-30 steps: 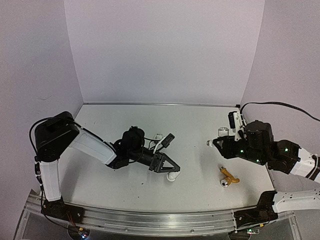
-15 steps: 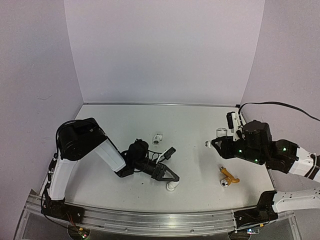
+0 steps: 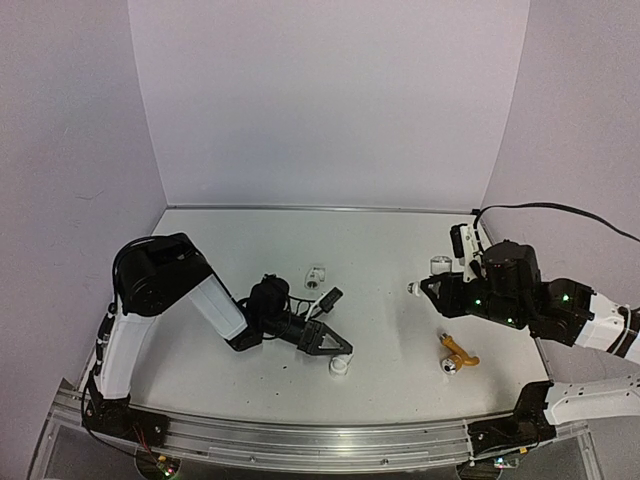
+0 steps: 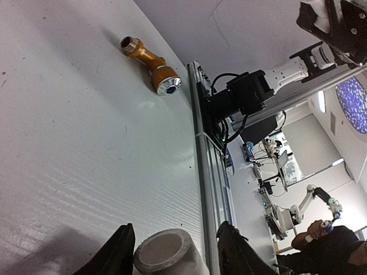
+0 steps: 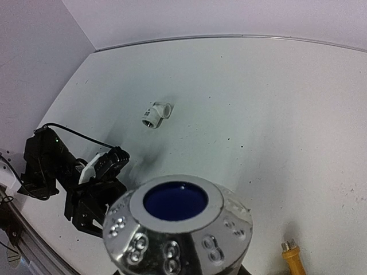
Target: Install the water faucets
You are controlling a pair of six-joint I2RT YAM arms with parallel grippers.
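— Where are the faucets?
— The yellow-gold faucet (image 3: 457,353) lies on its side on the desk (image 3: 380,240), over on my right. The white faucet (image 5: 175,220) is clamped in my right gripper (image 3: 432,286) above the desk, with its silvery end facing the wrist camera.
— And your left?
— My left gripper (image 3: 336,355) is low at the desk. Its jaws are wide, one either side of a stubby white fitting (image 4: 166,252), and I can't tell whether they touch it. A second fitting (image 3: 316,274) lies apart, farther back.

Left claw (image 3: 337,352) agape, right claw (image 3: 431,287) clenched
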